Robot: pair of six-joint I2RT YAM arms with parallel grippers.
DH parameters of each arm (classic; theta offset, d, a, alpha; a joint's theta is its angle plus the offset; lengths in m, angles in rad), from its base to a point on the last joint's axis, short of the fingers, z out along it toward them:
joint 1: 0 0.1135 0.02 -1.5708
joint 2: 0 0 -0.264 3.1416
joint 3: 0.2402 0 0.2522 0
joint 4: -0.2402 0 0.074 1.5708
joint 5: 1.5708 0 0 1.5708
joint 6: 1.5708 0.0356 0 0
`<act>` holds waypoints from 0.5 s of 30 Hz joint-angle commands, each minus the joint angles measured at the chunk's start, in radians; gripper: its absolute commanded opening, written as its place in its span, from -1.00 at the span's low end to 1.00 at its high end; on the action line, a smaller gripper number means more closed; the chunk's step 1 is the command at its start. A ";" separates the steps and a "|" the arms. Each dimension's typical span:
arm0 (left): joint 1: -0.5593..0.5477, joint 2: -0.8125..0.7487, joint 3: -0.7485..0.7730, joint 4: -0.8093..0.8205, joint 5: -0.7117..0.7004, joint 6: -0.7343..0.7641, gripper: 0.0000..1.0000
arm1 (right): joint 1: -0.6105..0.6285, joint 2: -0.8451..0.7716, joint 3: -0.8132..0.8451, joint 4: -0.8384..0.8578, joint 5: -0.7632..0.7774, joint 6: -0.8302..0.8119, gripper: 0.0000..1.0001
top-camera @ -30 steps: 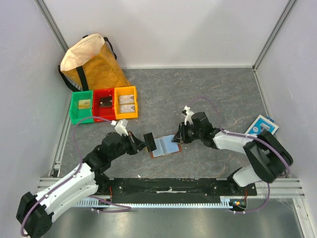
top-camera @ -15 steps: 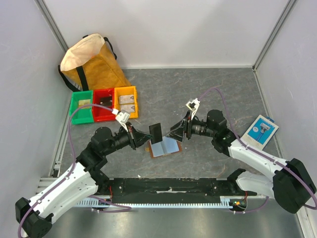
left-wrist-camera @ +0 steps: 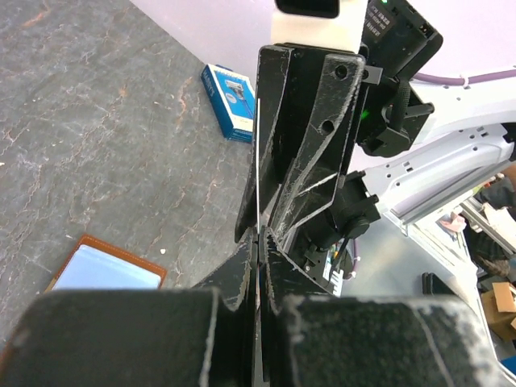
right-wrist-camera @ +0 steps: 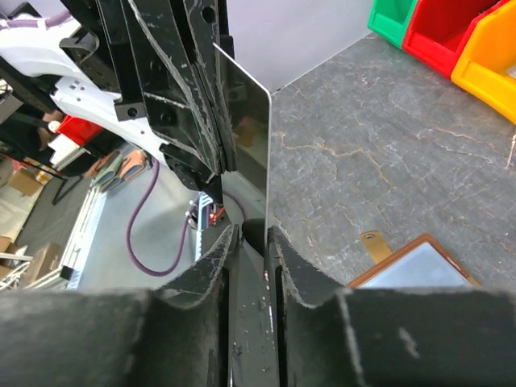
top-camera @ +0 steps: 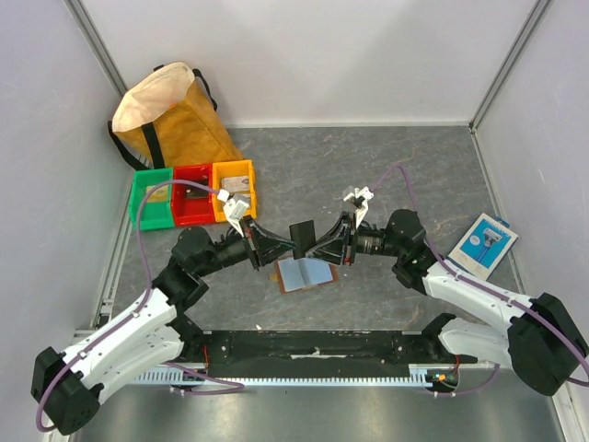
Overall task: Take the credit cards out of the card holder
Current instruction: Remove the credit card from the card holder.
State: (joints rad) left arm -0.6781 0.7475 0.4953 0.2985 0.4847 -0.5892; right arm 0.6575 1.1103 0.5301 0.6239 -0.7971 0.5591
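Passing the dark credit card (top-camera: 302,235) mid-air above the open card holder (top-camera: 306,274) on the counter (top-camera: 386,166): left claw (left-wrist-camera: 256,242) pinches it; right claw (right-wrist-camera: 251,234) brackets it, grip unclear. Clamp right before left releases.

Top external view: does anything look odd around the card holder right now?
One thing: a dark credit card stands on edge in mid-air by the open card holder, pinched by the left gripper with the right gripper closing around it. That looks like a handover, not a fault. Nothing seems spilled or damaged.
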 commanded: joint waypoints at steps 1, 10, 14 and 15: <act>0.005 -0.002 0.046 0.054 0.003 0.032 -0.97 | 0.004 -0.012 0.010 0.031 -0.021 -0.019 -0.64; 0.005 -0.066 0.115 -0.234 -0.282 -0.006 -0.37 | 0.004 -0.070 0.051 -0.232 0.157 -0.227 -1.00; 0.005 -0.092 0.147 -0.385 -0.409 -0.105 0.27 | 0.011 -0.086 0.082 -0.347 0.318 -0.330 -1.00; 0.006 -0.091 0.163 -0.419 -0.434 -0.139 0.37 | 0.020 -0.089 0.090 -0.377 0.379 -0.359 -1.00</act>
State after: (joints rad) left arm -0.6754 0.6762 0.5846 0.0555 0.2264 -0.6163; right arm 0.6640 1.0519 0.5526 0.3847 -0.6331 0.3500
